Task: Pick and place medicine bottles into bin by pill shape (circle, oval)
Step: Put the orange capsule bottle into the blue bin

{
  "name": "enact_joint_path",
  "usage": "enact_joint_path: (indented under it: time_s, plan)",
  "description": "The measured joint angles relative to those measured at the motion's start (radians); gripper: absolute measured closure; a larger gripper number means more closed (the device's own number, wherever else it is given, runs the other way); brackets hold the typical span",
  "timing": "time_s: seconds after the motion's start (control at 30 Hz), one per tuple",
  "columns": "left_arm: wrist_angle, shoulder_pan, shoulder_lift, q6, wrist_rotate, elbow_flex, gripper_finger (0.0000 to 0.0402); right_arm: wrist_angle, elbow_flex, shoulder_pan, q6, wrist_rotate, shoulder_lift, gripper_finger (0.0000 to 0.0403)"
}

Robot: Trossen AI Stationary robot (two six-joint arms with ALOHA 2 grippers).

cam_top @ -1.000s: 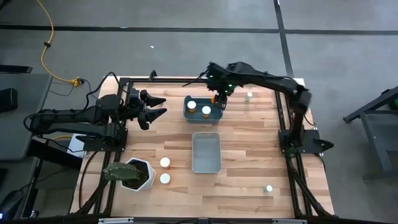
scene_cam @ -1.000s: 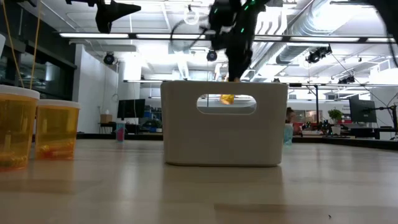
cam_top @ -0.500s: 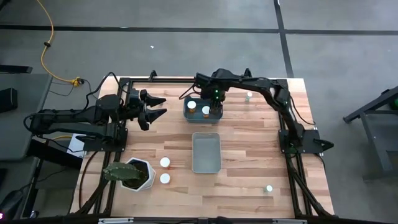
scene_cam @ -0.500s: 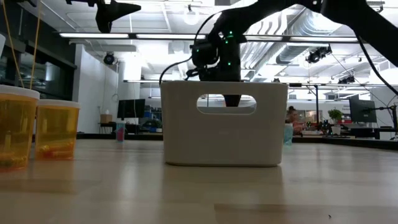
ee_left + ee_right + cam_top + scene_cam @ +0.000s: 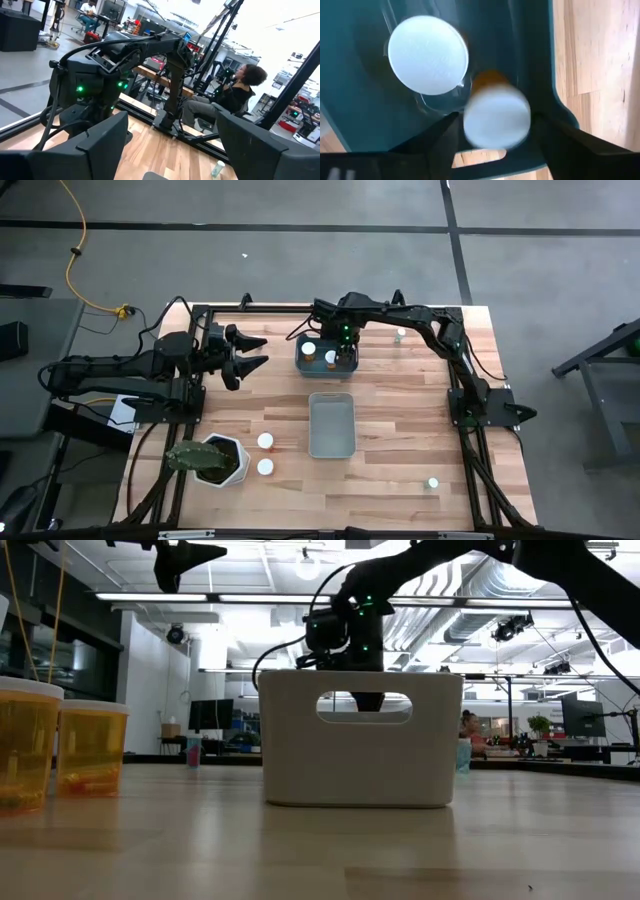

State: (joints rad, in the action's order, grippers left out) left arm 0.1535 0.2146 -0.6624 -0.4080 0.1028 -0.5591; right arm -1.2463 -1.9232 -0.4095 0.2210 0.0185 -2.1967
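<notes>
My right gripper [image 5: 345,358] reaches down into the blue-grey far bin [image 5: 300,363] and is opening around an amber medicine bottle with a white cap [image 5: 496,120]. Two more white-capped bottles [image 5: 308,348] [image 5: 331,357] stand in that bin; one cap also shows in the right wrist view [image 5: 427,55]. Two amber bottles [image 5: 265,441] [image 5: 265,467] stand on the table near the left; in the low view they are close by [image 5: 25,745] [image 5: 92,745]. My left gripper [image 5: 252,350] is open and empty, held above the table's far left. My right gripper has the bottle loosely between its two fingers [image 5: 440,140] at its cap end [image 5: 470,125]. The fingers come from above, pointing down into the bin. The bottle is tilted, its amber body [image 5: 490,79] slanting away below the cap; whether it touches the bin floor is hidden.
A grey near bin [image 5: 312,424] stands at the table's middle, filling the low view [image 5: 300,760]. A white hexagonal pot with a plant [image 5: 215,460] is at the near left. Two small pale-topped bottles stand at the far right [image 5: 401,334] and near right [image 5: 432,482].
My right gripper has gone down into the far bin with the amber bottle, shifting a little toward the table's left, and has kept almost still for the last half second.
</notes>
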Motion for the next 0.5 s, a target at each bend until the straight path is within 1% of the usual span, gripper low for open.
enact_joint_path:
  time_s: [0.07,0.17,0.3,0.5]
  plan:
    - [0.0,0.0,0.0,0.0,0.0,0.0,0.0109,0.001,0.0,0.0,-0.003,0.0,0.0,0.0137]
    - [0.0,0.0,0.0,0.0,0.0,0.0,0.0109,0.005,0.0,0.0,-0.003,0.0,0.0,0.0122]
    - [0.0,0.0,0.0,0.0,0.0,0.0,0.0109,0.012,0.0,-0.003,-0.003,-0.015,0.013,0.0121]
    - [-0.005,0.0,0.0,0.022,0.0,0.0,0.0109,0.022,0.008,-0.012,-0.011,-0.092,0.127,0.0121]
